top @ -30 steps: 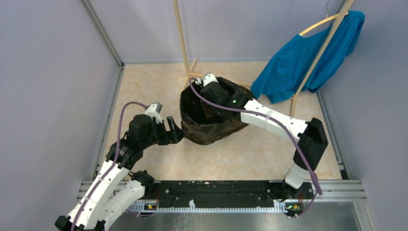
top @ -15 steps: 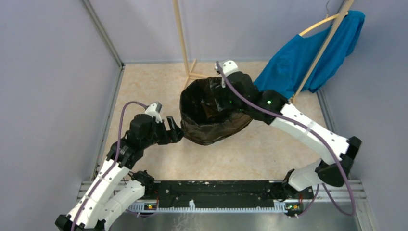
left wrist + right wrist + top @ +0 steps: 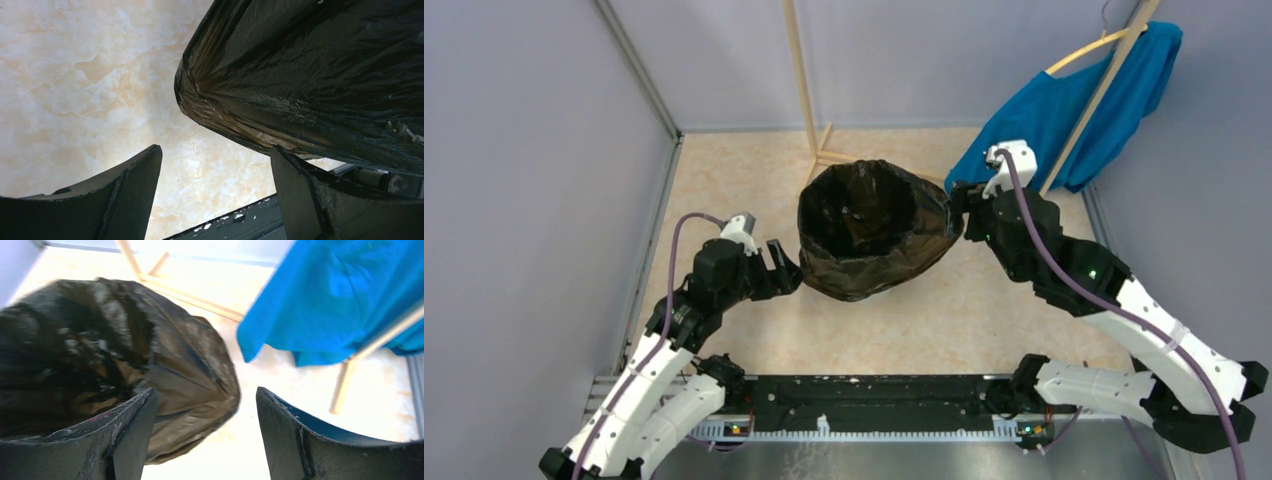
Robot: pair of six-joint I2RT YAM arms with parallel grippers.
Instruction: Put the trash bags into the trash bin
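A black trash bag (image 3: 869,228) is seen stretched over the trash bin at the middle of the beige marbled tabletop (image 3: 724,190). The bag's mouth is opened upward and its plastic is folded down over the outside. The bin itself is covered; only its faceted rim is pressed out through the film, where the plastic is pulled thin and brownish (image 3: 210,107).

The left gripper (image 3: 786,268) is held low at the bag's left side, its claw spread wide. In the left wrist view a folded corner of the bag is framed just beyond the two fingers (image 3: 135,185); whether the far finger is touched by the plastic cannot be told.

The right gripper (image 3: 954,205) is placed just beside the bag's right rim, its claw likewise spread, with nothing caught between the fingers (image 3: 280,435).

Beyond the bag on the right, a blue garment (image 3: 1064,120) is hung on a wooden rack (image 3: 802,80). No lettering can be read on any surface.
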